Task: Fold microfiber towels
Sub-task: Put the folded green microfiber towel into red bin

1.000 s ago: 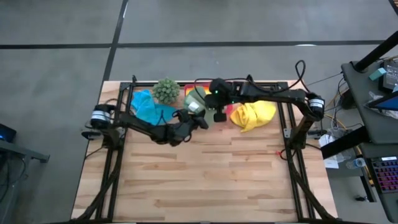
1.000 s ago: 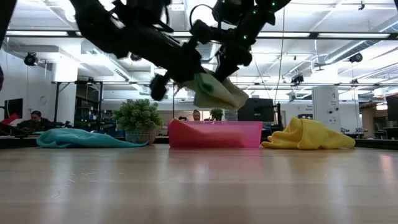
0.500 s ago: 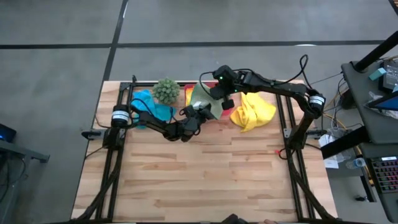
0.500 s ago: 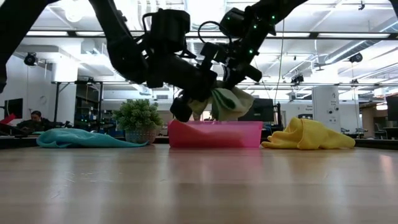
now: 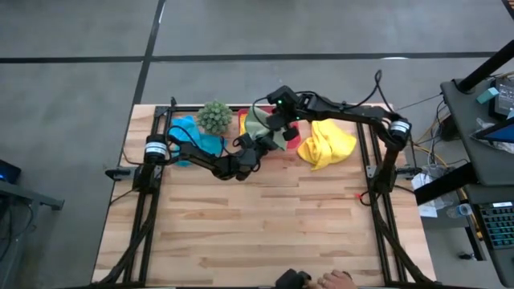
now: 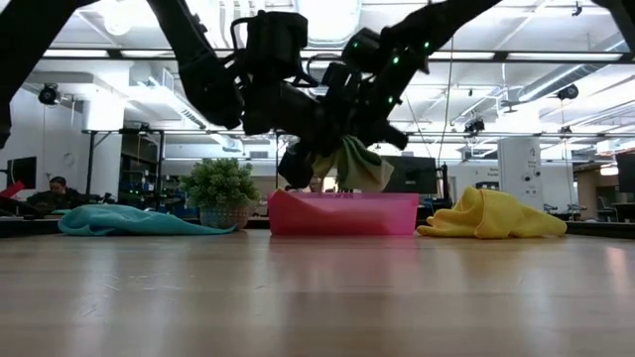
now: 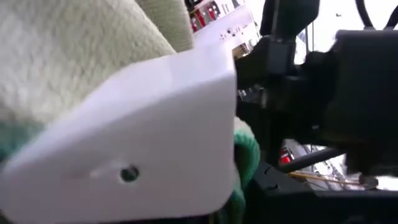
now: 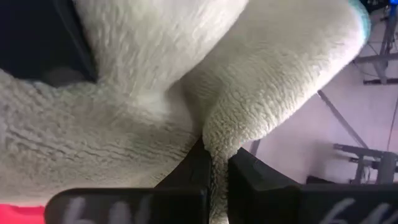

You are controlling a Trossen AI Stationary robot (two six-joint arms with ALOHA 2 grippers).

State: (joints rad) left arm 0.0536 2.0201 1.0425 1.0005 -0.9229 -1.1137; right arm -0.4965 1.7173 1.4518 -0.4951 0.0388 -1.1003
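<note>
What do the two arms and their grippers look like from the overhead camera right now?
Both arms are dark, slim and jointed, with black cables looping along them. Each has a silver-grey cylindrical joint near its base. The left gripper is dark all over; the right gripper is black, with a small green light.

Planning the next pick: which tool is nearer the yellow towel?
Right. The right tool hangs beside the yellow towel; the left tool sits farther off.

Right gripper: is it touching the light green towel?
Touching. In the right wrist view the right gripper has its jaws shut on a fold of the light green towel.
</note>
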